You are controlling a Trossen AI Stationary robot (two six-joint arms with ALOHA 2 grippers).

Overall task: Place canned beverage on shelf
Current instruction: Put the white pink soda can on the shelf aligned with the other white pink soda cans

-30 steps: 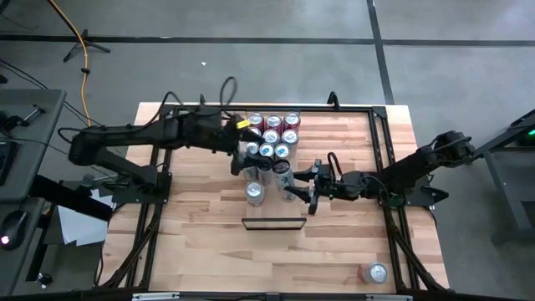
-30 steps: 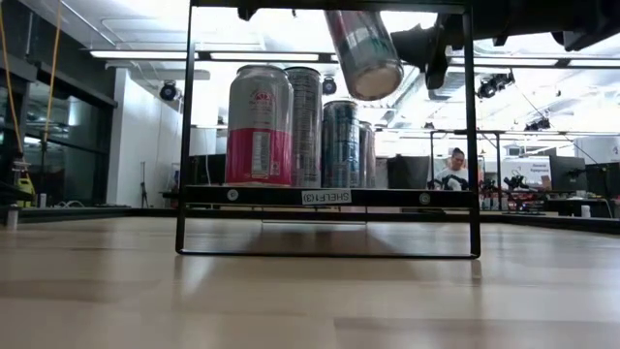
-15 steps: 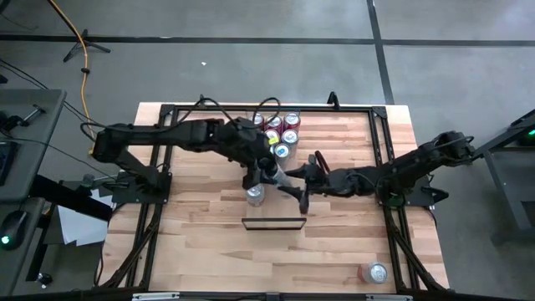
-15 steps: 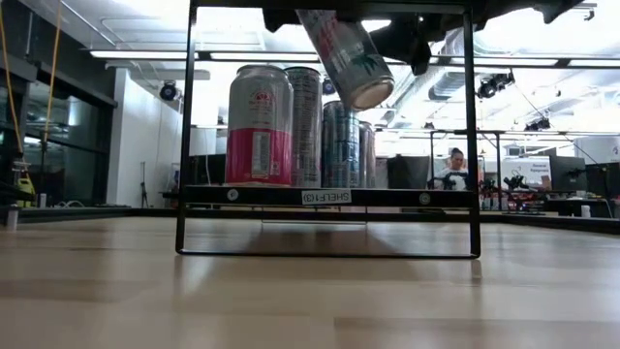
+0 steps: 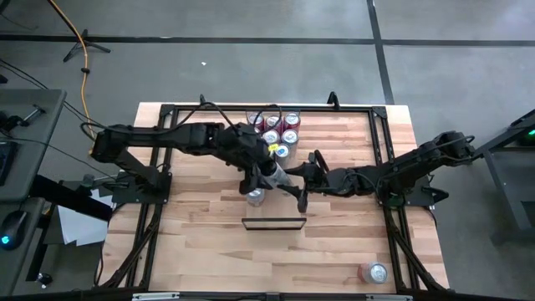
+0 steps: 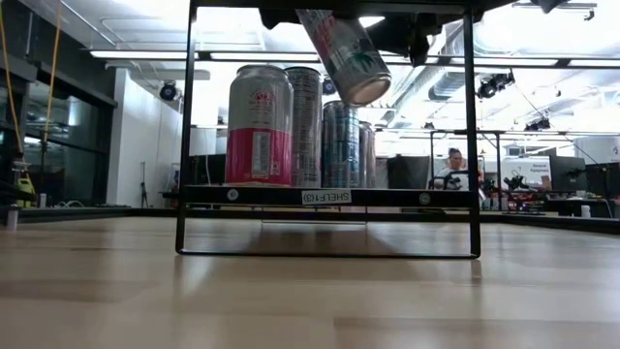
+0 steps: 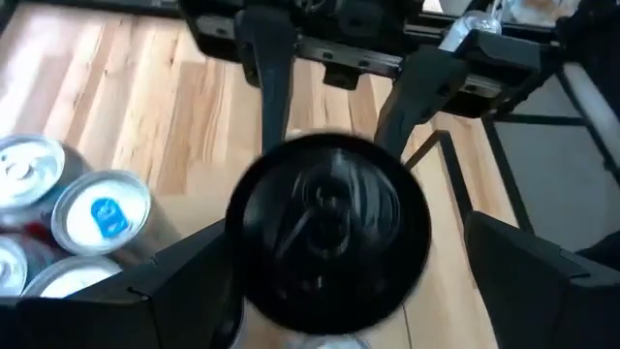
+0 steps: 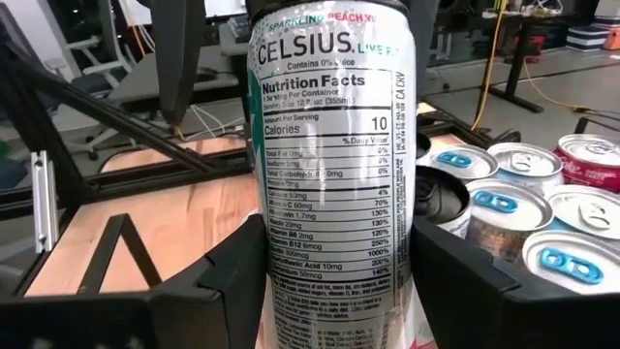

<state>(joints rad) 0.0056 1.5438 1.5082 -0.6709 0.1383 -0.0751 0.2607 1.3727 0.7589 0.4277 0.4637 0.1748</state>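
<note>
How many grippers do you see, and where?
2. The right gripper holds the tilted can above the table; the left gripper, open, flanks the can's end.

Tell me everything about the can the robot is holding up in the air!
The can is a tall, slim metal Celsius drink, white with a nutrition label. The right gripper clamps its sides. It hangs tilted above the shelf, beside the cans standing there. The open left gripper sits around its end; whether it touches is unclear.
</note>
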